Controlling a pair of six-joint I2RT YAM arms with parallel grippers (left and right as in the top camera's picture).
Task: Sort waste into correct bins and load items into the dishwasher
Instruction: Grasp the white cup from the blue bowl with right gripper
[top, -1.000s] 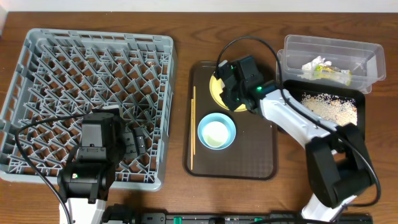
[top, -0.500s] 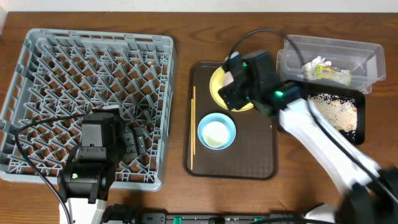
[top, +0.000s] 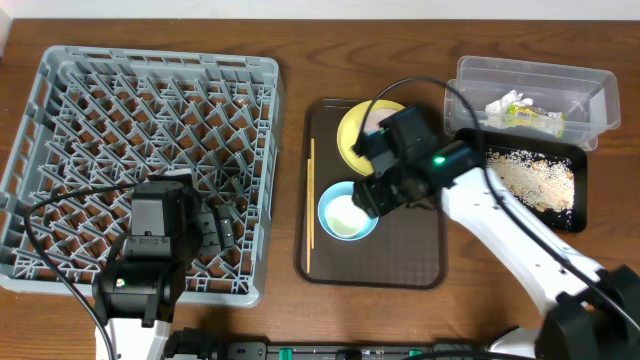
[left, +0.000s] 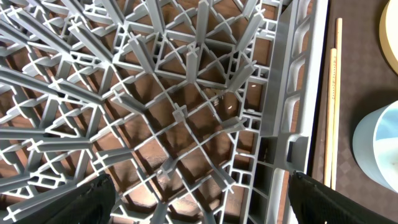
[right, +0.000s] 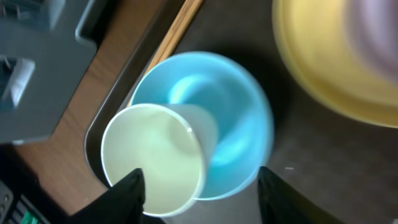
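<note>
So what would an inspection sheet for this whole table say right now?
Surface: wooden table with a brown serving tray on it.
Job's things: grey dish rack, no dishes seen in it. On the serving tray are a yellow plate, chopsticks and a blue bowl holding a white cup. Clear tub holds tissue and a wrapper. Black tray holds crumbs.
Clutter: nothing seen.
Grippers: left pincer open above the rack; right pincer open above the blue bowl.
Cables: black cable loops near the plate; another lies over the rack.
Surroundings: dark equipment at the table's near edge.
</note>
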